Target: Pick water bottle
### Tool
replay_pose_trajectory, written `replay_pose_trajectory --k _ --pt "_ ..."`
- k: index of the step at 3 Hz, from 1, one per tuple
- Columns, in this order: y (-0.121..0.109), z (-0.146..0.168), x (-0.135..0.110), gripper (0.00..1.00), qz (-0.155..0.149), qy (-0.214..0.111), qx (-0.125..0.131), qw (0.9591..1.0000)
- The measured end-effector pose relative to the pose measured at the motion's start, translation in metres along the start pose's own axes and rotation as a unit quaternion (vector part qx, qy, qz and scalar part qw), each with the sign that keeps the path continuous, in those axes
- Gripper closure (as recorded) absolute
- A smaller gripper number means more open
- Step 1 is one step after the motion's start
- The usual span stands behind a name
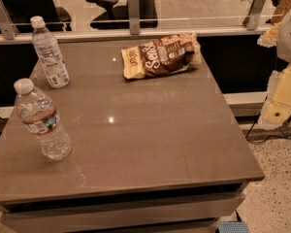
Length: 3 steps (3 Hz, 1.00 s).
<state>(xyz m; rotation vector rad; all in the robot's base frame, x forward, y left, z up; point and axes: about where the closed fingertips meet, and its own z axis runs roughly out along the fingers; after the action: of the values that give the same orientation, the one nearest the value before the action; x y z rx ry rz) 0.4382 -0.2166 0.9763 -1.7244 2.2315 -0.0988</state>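
Observation:
The water bottle [41, 120] is a stout clear plastic bottle with a white cap and a narrow red and green label band. It stands upright near the left front of the brown table [150, 140]. My gripper [280, 98] is at the right edge of the view, beyond the table's right side and far from the bottle. It holds nothing that I can see.
A slimmer, taller bottle [49, 53] with a white-blue label stands at the table's back left. A brown and cream snack bag [161, 55] lies at the back right. A glass railing [134, 11] runs behind the table. Speckled floor [276, 178] lies to the right.

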Motion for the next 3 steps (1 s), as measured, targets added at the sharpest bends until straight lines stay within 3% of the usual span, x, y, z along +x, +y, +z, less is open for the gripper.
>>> replay_pose_trajectory --k 1,2,3 --pt "0.000 0.000 0.000 0.00 0.000 0.000 0.000 1.0000" --pt "0.001 0.008 0.001 0.00 0.015 -0.037 -0.015 0.9991" --pt "0.019 0.027 -0.008 0.00 0.047 -0.114 -0.042 0.9915"
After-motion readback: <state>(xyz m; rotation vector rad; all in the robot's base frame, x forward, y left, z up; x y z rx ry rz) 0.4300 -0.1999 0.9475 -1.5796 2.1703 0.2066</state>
